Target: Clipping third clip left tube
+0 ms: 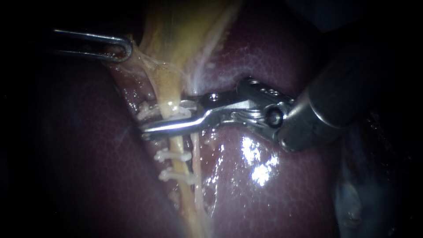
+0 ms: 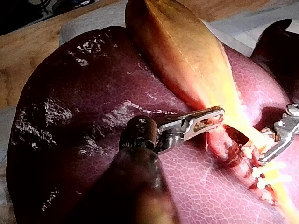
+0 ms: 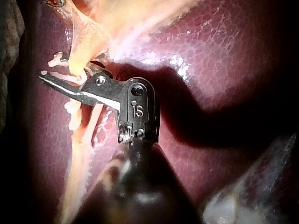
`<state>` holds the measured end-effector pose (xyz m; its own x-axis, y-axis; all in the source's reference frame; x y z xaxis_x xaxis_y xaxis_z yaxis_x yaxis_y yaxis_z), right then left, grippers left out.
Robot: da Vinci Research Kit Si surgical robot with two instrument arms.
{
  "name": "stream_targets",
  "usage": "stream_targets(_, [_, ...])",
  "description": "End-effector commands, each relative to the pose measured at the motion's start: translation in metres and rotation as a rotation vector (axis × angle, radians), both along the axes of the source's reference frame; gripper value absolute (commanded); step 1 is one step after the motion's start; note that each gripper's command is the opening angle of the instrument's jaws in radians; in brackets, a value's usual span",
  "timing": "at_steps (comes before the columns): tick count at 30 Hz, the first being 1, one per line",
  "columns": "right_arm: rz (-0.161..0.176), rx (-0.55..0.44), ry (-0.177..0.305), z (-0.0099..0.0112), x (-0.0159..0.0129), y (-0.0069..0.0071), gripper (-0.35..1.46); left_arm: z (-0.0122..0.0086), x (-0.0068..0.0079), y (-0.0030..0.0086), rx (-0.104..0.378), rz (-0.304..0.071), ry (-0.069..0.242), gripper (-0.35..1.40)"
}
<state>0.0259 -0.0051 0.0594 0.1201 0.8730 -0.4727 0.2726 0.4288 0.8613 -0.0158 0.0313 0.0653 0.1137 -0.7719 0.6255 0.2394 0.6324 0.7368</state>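
Clip time on the left tube [image 1: 177, 147], running yellow from far to near over the liver [image 1: 282, 194]. Coming in from the right, right instrument [image 1: 150, 120], jaws astride that tube and bearing on the third clip [image 1: 152, 111] from both sides, just far of two seated clips [image 1: 172, 155]. Up at far left, left instrument [image 1: 121, 49], closed on the narrow end of the gallbladder [image 1: 176, 39], seemingly drawing the tube taut.

Now, to do it well: hold that traction steady. Check for both jaw tips showing past the tube's left side, so as to take its full width. Stay square across the tube, not slanted. Leave a gap from the nearer seated clip, no overlap. Keep clear of the paler second tube [image 1: 196, 152] just to the right. Squeeze fully, then open wide before backing away, to avoid dragging the clip off. Probably a moment from latching.
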Motion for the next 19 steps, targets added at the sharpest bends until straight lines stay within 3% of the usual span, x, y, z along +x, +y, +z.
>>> stream_targets(1, [-0.005, 0.013, -0.001, 0.0, 0.0, 0.0, -0.31, 0.0, 0.0, 0.0, 0.0, 0.0, 0.0, -0.35])
stream_targets(5, [-0.023, 0.075, -0.008, 0.0, -0.0003, -0.0002, -0.35, -0.0001, 0.0, 0.0, 0.0, 0.0, 0.0, -0.35])
stream_targets(19, [-0.029, 0.073, -0.012, -0.0001, -0.0003, -0.0003, -0.35, -0.0001, 0.0, 0.0001, 0.001, 0.0, 0.0, -0.35])
